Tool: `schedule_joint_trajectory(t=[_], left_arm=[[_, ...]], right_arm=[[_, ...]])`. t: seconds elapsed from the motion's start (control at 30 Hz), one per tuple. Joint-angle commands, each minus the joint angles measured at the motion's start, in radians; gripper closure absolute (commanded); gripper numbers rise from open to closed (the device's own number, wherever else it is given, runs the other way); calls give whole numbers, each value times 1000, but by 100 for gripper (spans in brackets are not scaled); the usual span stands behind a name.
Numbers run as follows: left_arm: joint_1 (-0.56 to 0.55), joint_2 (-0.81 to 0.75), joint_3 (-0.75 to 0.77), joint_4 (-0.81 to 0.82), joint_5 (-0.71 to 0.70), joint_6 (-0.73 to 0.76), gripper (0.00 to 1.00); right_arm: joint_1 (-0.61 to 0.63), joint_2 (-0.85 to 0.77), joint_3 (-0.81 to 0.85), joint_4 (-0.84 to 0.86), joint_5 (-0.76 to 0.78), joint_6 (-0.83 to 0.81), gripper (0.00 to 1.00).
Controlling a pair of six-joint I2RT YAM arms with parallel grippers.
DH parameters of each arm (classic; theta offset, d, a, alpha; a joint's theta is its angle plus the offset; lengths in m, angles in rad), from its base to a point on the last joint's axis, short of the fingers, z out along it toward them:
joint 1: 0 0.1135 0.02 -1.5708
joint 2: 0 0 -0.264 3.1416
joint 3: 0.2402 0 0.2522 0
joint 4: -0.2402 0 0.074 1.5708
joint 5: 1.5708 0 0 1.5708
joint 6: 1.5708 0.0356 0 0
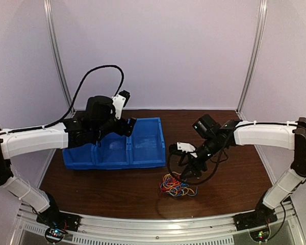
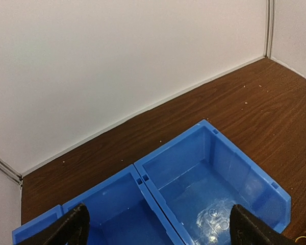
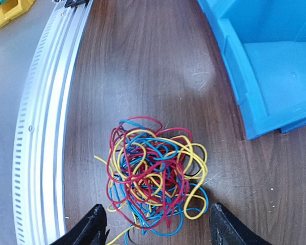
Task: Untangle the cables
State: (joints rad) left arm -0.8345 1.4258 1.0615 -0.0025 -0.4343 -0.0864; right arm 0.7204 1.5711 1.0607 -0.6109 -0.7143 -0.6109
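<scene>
I see the cables as one round, messy ball of thin, bendy wires (red, light blue and yellow) lying on the brown wooden table. The ball is near the corner of the blue bins and not far from the ribbed metal rail. My right gripper hangs just over the ball with its black fingers spread wide, one on each side of the ball's near end, squeezing nothing. My left gripper is spread wide too, holding nothing, up over the bins. The bins are smooth, shiny plastic with square pockets. The top camera shows three pockets in a row; the left wrist camera shows two and a corner of the third. Only the right wrist camera lets me tell the wire loops apart — from above they are just a small coloured blob.
</scene>
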Motion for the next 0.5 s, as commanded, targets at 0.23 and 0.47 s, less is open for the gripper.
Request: schedule_joint_trajectory(t=[0.23,0.47], left_arm=[[-210,-51,-81,-10,385,4,25],[-256,-82,-301,201,586,-130,40]], right_arm=[[-109,-275,-162,122,48,-27,35],[-110,-357,-249,196,89,-31,51]])
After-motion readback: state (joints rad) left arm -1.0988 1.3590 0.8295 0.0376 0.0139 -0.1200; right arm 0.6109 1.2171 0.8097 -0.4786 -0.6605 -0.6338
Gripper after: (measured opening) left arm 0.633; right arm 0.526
